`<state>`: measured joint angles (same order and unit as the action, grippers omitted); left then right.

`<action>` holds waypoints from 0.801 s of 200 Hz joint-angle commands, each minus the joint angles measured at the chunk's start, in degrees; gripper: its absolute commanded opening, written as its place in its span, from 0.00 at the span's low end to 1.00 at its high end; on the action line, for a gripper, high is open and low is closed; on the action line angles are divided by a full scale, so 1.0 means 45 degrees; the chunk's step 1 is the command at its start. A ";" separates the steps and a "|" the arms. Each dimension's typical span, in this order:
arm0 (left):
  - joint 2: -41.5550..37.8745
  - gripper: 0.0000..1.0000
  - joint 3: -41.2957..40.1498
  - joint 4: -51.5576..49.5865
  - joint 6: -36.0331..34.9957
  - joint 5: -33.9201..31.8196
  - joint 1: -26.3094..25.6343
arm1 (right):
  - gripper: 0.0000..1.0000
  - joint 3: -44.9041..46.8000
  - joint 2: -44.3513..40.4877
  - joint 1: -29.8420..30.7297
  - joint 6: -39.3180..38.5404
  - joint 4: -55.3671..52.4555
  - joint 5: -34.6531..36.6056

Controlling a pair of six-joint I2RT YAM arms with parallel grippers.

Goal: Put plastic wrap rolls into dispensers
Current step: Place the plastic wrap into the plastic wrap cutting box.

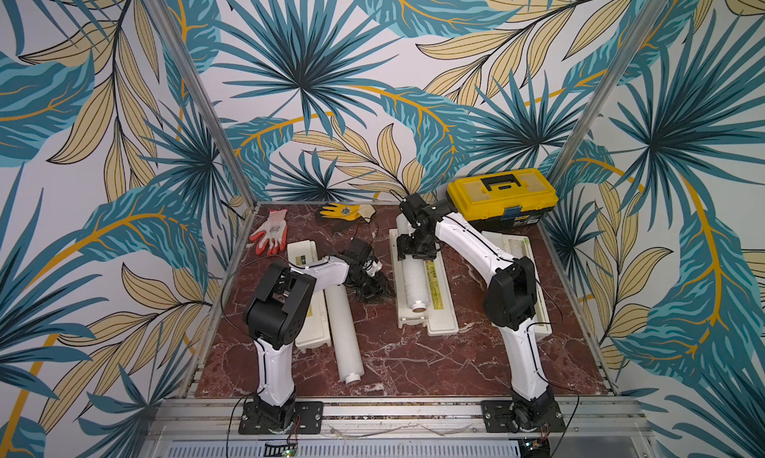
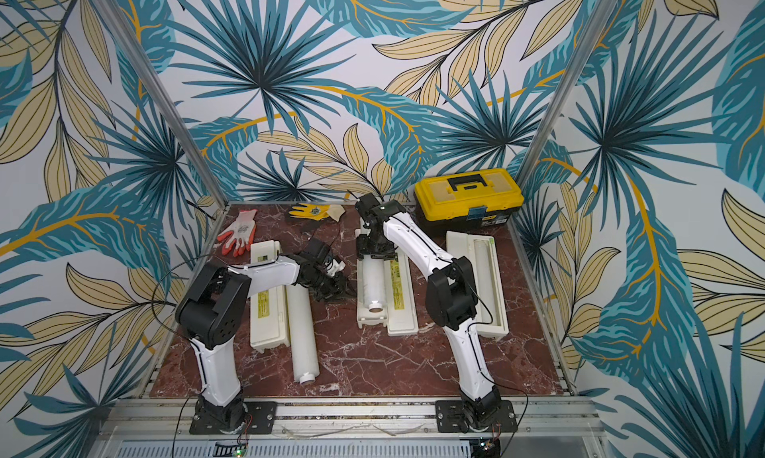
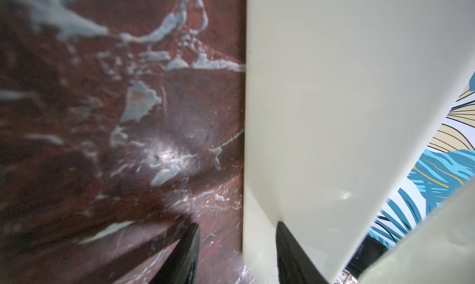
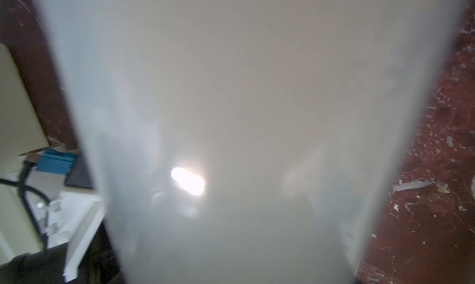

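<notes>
A roll is laid in the middle dispenser; the right gripper is set over it, the left gripper beside the dispenser's wall; neither grip can be told

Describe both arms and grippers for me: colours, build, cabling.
The left arm and right arm match: glossy white link shells with a thin black line along each, bulky black joint housings, and black base plates bolted to the aluminium rail. Thin black cables loop off them. The left gripper and right gripper are mostly black; the left wrist view shows dark, ribbed fingers.
</notes>
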<state>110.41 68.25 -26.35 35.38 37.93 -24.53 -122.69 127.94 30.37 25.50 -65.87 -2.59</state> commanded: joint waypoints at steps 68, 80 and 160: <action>-0.2679 0.54 -0.0474 0.0168 -0.0395 -0.1903 0.1650 | 0.30 0.0639 -0.0208 0.0138 0.0272 0.1618 0.0260; -0.2644 0.54 -0.0503 0.0155 -0.0400 -0.1916 0.1744 | 0.30 0.0600 -0.0037 0.0160 0.0271 0.1668 0.0227; -0.2379 0.55 -0.0402 0.0157 -0.0400 -0.1762 0.1917 | 0.31 0.0800 0.0691 0.0552 0.0821 0.1241 0.0597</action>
<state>99.02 67.31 -25.47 34.72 30.35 -16.45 -119.00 132.64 32.36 27.42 -60.03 -1.13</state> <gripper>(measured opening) 0.548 0.702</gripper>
